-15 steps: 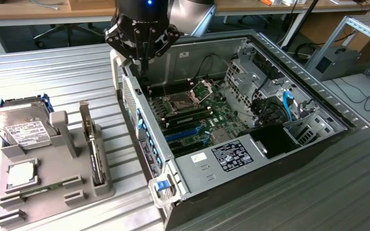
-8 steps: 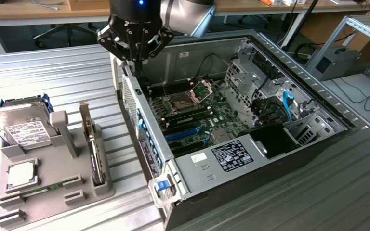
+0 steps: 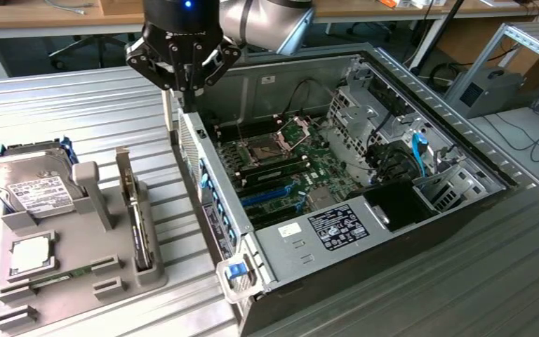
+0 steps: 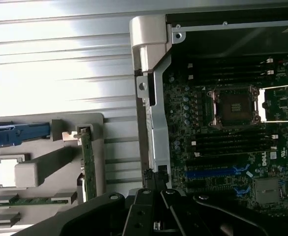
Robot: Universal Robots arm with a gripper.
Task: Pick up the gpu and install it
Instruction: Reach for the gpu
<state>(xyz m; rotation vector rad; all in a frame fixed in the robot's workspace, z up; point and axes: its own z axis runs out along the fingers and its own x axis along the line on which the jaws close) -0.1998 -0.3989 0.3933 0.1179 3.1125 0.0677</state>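
Note:
The gpu [image 3: 132, 210] stands on edge in a slot of the grey parts holder [image 3: 82, 281] at the exterior view's left, a thin dark card with a metal bracket. In the wrist view the gpu [image 4: 88, 167] appears as a narrow green-edged strip in the holder [image 4: 97, 123]. My gripper [image 3: 187, 97] hangs high over the back wall of the open computer case [image 3: 279, 239], to the right of the holder, shut with nothing in it. Its black fingers [image 4: 156, 184] meet over the case's edge. The motherboard [image 3: 283, 172] lies exposed inside the case.
A silver hard drive [image 3: 31, 186], a processor chip [image 3: 31, 254] and a green memory stick [image 3: 64, 276] also sit in the holder. The case's tall walls, drive cage [image 3: 368, 105] and cables [image 3: 417, 154] border the motherboard. The ribbed metal table [image 3: 73, 105] surrounds everything.

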